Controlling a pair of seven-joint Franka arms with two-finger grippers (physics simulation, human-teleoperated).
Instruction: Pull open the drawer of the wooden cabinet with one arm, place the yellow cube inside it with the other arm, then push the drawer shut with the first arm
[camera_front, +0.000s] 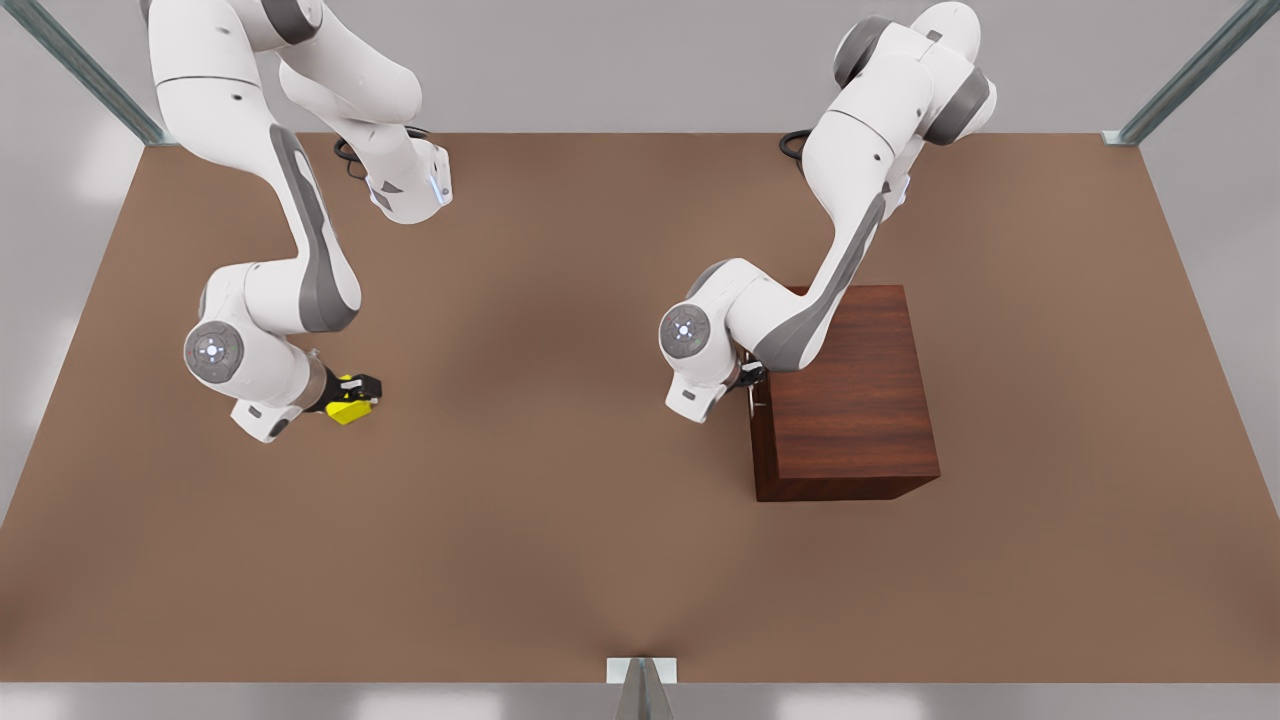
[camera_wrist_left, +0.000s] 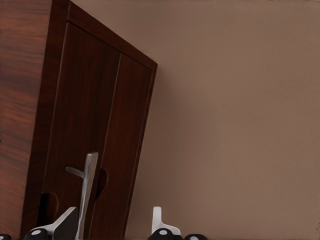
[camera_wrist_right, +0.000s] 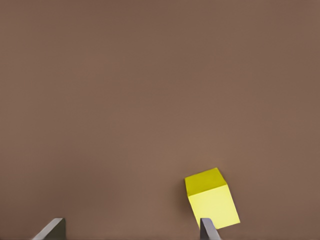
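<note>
Simulated robot cell: bare brown table, metal-framed walls.

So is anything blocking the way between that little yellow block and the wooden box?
Nothing stands on the table between the yellow cube and the wooden cabinet. The drawer looks shut, though, so the cube cannot go in yet.

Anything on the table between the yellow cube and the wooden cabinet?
Nothing: in the front view the table is bare between the yellow cube, at the right gripper, and the wooden cabinet, where the left gripper is at the handle.
</note>
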